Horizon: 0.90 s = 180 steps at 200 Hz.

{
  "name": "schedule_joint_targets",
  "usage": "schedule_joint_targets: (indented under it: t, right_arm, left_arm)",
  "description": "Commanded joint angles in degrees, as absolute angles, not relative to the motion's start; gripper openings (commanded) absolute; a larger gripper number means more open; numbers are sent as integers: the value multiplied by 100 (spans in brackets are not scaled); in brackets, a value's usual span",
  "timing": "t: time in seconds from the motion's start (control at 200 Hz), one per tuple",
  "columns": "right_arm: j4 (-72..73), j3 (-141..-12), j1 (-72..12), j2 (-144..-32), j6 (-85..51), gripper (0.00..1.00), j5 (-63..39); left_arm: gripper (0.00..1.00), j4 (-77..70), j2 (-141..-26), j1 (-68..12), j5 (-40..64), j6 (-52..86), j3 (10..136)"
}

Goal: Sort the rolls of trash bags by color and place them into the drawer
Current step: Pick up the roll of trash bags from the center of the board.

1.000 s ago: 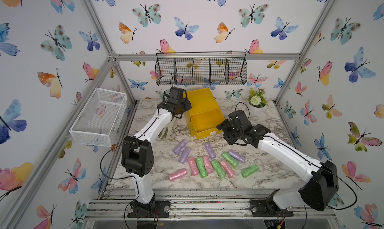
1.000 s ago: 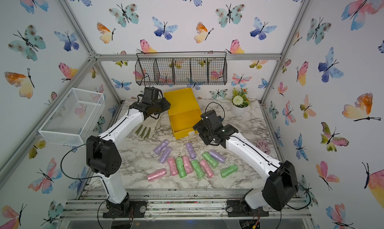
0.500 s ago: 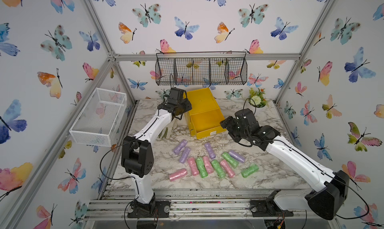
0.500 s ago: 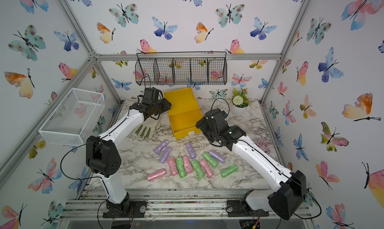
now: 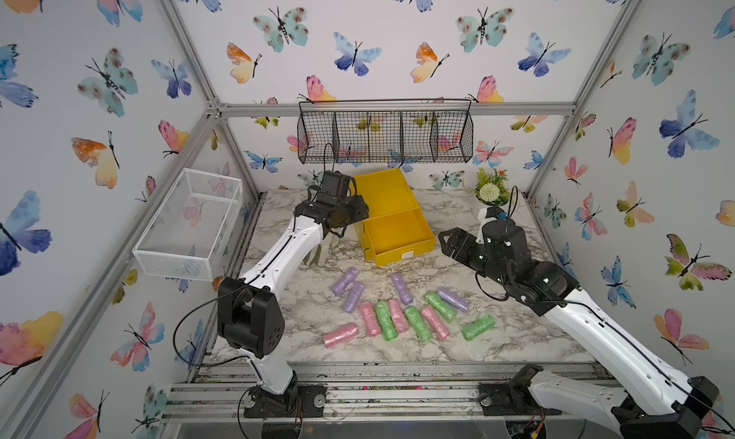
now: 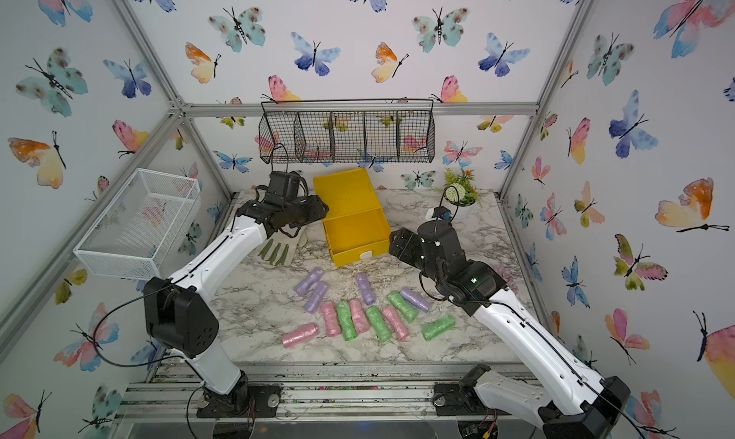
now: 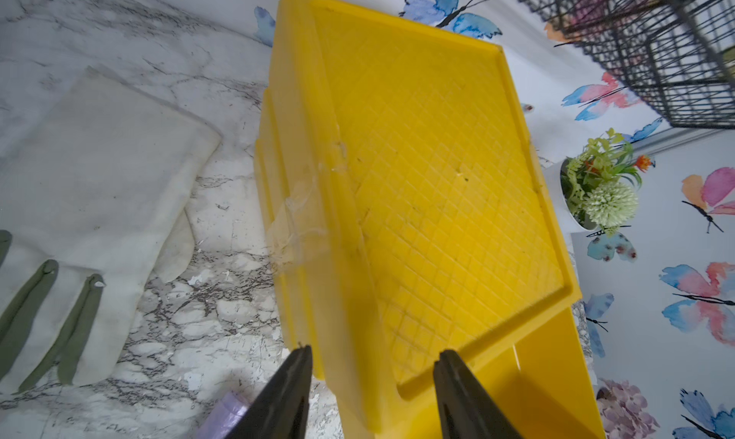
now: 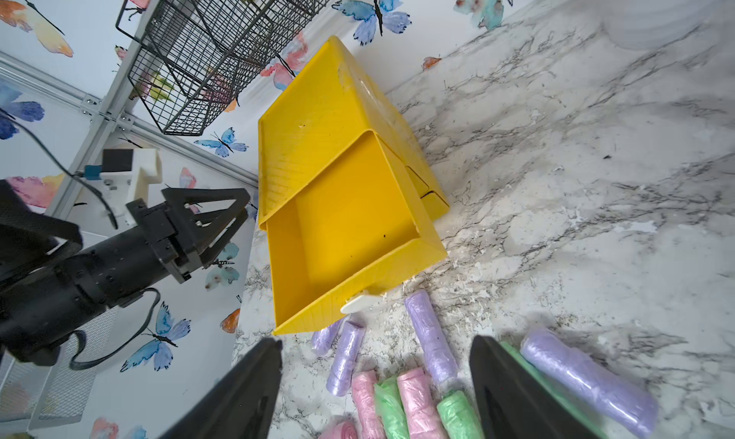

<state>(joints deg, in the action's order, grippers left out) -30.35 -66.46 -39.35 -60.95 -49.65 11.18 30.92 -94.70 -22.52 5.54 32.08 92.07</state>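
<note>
Right gripper (image 5: 444,240), jaws spread, hangs nearest purple crinkly plastic rolls (image 5: 401,289) pointing at the yellow plastic drawer (image 5: 399,254); left gripper (image 7: 372,351), jaws parted, farther.

Rolls (image 5: 385,320) lie on the table (image 5: 517,337) before the drawer (image 5: 393,226), glove (image 6: 278,250) to its left.

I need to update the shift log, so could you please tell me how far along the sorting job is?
Done: the top drawer of the yellow chest is pulled open and empty. In hand: nothing; the left gripper stands open at the chest's corner, the right gripper open beside the drawer. Left: all twelve rolls lie mixed on the table, none sorted or stored.
</note>
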Motion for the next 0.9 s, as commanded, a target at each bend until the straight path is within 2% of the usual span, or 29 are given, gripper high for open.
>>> schedule_joint_targets:
  t: [0.0, 0.37, 0.616, 0.896]
  right_arm:
    - [-3476, -6557, -3947, -5994, -4577, 78, 1409]
    - [-4176, -6120, -3885, -6034, -4471, 74, 1265]
    - [-4162, -5427, -3806, -5919, -4597, 63, 644]
    - [-3634, -4604, -3797, -6270, -4487, 47, -434]
  left_arm:
    - [54, 3270, -8767, -2265, 329, 2921, 8949]
    - [50, 3297, -7062, -1945, -117, 2737, 7112]
    - [49, 3348, -6531, -1754, -149, 2794, 6046]
    - [48, 3340, -6394, -1713, -32, 2848, 5539]
